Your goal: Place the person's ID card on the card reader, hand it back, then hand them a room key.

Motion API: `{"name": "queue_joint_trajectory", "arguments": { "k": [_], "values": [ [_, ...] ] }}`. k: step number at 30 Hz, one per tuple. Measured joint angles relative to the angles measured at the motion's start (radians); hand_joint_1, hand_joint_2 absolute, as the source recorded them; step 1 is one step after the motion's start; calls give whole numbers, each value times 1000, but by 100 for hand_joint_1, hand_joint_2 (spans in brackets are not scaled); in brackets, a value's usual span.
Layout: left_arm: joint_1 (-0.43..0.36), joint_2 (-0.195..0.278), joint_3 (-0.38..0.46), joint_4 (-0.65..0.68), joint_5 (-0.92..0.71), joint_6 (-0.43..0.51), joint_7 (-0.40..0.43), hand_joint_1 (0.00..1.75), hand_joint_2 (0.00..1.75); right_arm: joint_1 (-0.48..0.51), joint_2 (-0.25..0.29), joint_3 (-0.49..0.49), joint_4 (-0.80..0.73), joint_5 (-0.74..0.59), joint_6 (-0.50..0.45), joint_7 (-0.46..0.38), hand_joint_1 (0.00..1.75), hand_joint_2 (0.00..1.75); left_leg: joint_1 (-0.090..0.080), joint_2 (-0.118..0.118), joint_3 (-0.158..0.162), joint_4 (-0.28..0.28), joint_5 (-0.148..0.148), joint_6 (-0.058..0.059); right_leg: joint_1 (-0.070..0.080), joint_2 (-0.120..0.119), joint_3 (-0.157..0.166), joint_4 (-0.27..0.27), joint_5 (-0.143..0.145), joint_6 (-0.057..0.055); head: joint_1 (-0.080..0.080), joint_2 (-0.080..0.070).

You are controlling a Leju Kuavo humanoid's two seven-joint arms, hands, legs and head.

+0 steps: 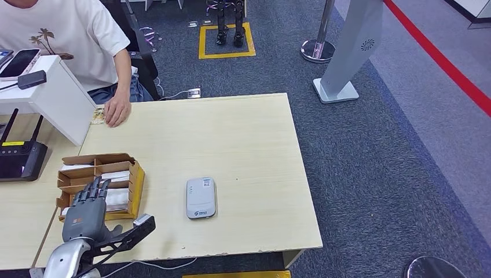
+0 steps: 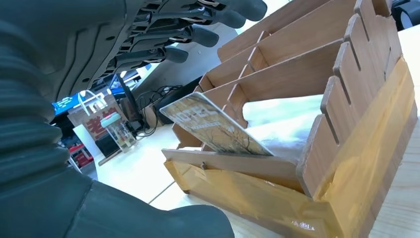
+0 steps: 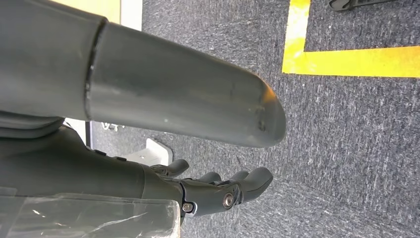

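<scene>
Left hand (image 1: 85, 209) fingers (image 2: 208, 35) spread, holding nothing, hovering over the wooden card box (image 1: 134, 184) at the desk's (image 1: 243, 133) near-left corner (key card (image 2: 213, 126) leaning inside). Right hand (image 3: 218, 191) fingers loosely extended, nothing held, above carpet. Card reader (image 1: 201, 198) near the front edge. Person's hand (image 1: 117, 110) covers the ID card (image 1: 98, 115) at the far-left corner.

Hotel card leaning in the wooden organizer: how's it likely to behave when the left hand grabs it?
The card looks thin, flat and glossy, so probably stiff, light and slippery to pinch. It leans on one slot edge of the organizer, so a nudge may drop it flat. The left hand hovers above it, fingers apart.
</scene>
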Motion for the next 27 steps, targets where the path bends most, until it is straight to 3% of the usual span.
{"name": "queue_joint_trajectory", "arguments": {
  "k": [17, 27],
  "values": [
    [51, 42, 8, -42, -3, -22, 6, 0, 175, 1, 0, 0, 0, -6, -1, 2, 0, 0, 0, 0, 0, 0, 0, 0, 0, 0, 0, 0, 0, 0, 0, 0],
    [41, 70, 24, -53, -4, 3, 99, 0, 175, 1, 0, 0, 0, -11, -6, 2, 0, 0, 0, 0, 0, 0, 0, 0, 0, 0, 0, 0, 0, 0, 0, 0]
  ]
}}
